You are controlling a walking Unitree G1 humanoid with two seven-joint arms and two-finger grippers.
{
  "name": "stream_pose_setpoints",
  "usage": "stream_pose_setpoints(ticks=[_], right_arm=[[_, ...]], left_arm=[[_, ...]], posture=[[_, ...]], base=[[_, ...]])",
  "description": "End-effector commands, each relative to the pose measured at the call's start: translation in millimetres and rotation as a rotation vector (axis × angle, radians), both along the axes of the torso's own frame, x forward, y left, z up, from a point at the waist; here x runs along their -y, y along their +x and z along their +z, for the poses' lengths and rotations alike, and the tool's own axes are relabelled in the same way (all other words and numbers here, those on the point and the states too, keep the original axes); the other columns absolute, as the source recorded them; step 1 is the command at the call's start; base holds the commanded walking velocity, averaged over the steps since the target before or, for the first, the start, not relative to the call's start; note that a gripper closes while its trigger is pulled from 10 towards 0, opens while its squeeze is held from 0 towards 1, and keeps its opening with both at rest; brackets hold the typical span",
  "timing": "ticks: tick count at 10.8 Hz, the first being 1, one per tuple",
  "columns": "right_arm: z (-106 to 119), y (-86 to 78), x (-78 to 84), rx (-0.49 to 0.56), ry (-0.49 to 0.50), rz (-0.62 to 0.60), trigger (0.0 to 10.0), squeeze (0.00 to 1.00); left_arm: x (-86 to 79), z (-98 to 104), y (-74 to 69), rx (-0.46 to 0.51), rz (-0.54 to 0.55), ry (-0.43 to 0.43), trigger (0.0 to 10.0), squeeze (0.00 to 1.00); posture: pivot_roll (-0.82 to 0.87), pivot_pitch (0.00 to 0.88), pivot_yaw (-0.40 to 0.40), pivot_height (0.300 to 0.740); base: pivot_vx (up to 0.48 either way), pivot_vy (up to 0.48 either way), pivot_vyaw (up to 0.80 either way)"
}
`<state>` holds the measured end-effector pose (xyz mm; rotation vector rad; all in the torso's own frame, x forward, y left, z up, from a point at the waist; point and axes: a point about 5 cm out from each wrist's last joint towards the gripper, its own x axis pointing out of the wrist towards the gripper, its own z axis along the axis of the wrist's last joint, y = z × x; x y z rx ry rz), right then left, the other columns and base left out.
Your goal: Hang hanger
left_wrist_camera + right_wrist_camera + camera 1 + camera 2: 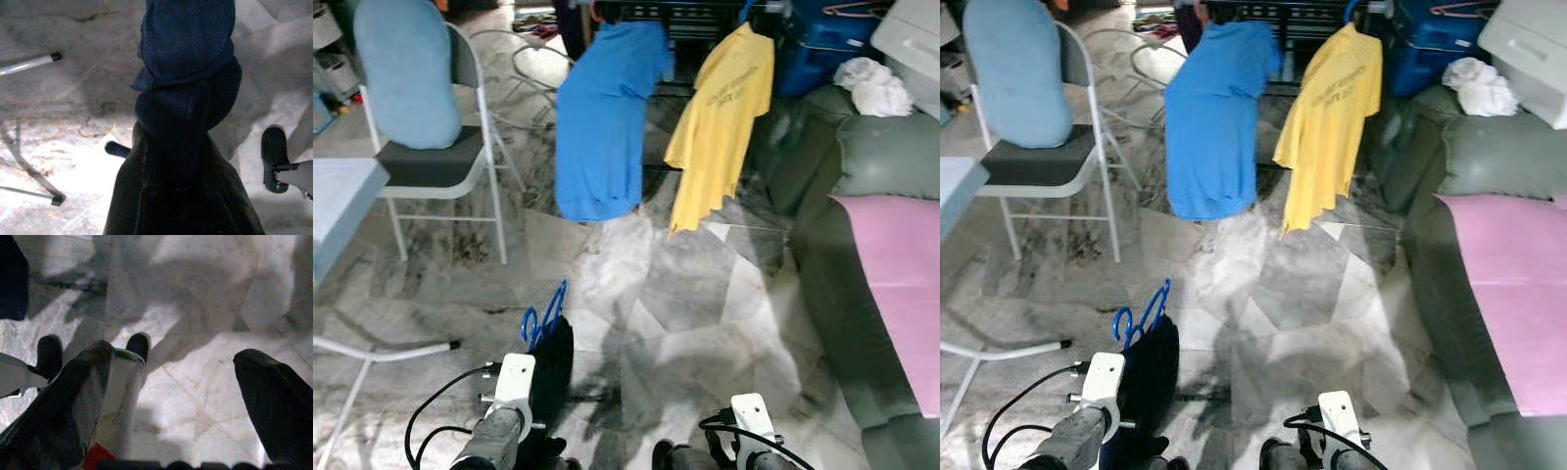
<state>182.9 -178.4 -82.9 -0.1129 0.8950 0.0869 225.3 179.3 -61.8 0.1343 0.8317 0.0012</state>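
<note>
The blue hanger (544,313) with a dark garment (551,377) on it is low over the floor (705,294), clenched in the left gripper (181,161). The right gripper (190,382) hangs released, empty. The rack (675,15) with a blue shirt (605,117) and yellow shirt (722,117) stands well ahead, so carrying and hanging remain.

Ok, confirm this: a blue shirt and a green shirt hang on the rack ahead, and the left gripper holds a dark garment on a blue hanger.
One slip: the second shirt is yellow, not green, as the left eye view shows. The rest stands.
</note>
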Motion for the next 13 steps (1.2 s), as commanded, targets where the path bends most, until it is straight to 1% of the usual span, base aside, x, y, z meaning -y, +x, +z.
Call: stream_pose_setpoints(ticks=[1,2,4,5,6,7,8,9,10,11,12,13], right_arm=[[-2.4,-5.4,2.0,-0.013,-0.003,-0.016,10.0,0.98],[11.4,18.1,7.4,0.103,0.018,-0.095,10.0,0.98],[31.0,43.9,15.9,0.25,0.035,-0.149,10.0,0.98],[44.3,57.3,25.0,0.34,0.045,-0.181,10.0,0.97],[53.3,64.5,32.3,0.395,0.017,-0.161,10.0,0.95],[57.2,66.9,38.5,0.415,0.028,-0.182,10.0,0.86],[60.2,66.4,46.9,0.435,0.018,-0.196,10.0,0.66],[60.4,64.6,51.1,0.44,0.013,-0.214,10.0,0.55],[60.0,63.5,52.4,0.439,0.013,-0.221,10.0,0.45],[60.5,63.4,52.3,0.448,0.022,-0.234,10.0,0.31],[63.4,65.8,51.7,0.473,0.058,-0.242,10.0,0.0],[66.2,68.1,51.9,0.489,0.083,-0.236,10.0,0.0]], left_arm=[[-4.3,-2.4,-4.7,-0.017,-0.003,0.005,10.0,0.0],[-0.5,1.9,1.8,0.019,-0.056,-0.002,10.0,0.0],[4.9,14.0,18.3,0.101,-0.121,-0.039,10.0,0.0],[6.8,36.1,43.2,0.218,-0.267,-0.016,10.0,0.0],[7.9,58.6,64.5,0.318,-0.405,0.034,10.0,0.0],[9.6,76.8,78.9,0.386,-0.509,0.048,10.0,0.0],[12.4,106.6,99.3,0.494,-0.632,0.075,10.0,0.0],[18.6,125.2,109.9,0.557,-0.723,0.084,10.0,0.0],[25.4,136.1,114.6,0.587,-0.824,0.109,10.0,0.0],[33.9,148.9,118.5,0.617,-0.991,0.194,10.0,0.0],[40.8,156.4,119.1,0.636,-1.13,0.274,10.0,0.0],[43.0,160.1,121.0,0.642,-1.162,0.3,10.0,0.0]], posture=[[-0.11,0.104,0.034,0.74],[-0.12,0.111,0.035,0.74],[-0.12,0.125,0.037,0.74],[-0.12,0.138,0.041,0.74],[-0.12,0.151,0.045,0.74],[-0.13,0.163,0.052,0.74],[-0.13,0.179,0.062,0.74],[-0.13,0.185,0.069,0.74],[-0.13,0.185,0.069,0.74],[-0.13,0.191,0.079,0.74],[-0.13,0.195,0.092,0.74],[-0.13,0.196,0.095,0.74]], base=[[0.0,0.0,0.0],[0.0,0.0,0.0],[0.0,0.0,0.0],[0.0,0.0,0.0],[0.0,0.0,0.0],[0.0,0.0,0.0],[0.0,0.0,0.0],[0.0,0.0,0.0],[0.0,0.0,0.0],[0.0,0.0,0.0],[0.0,0.0,0.0],[0.0,0.0,0.0]])
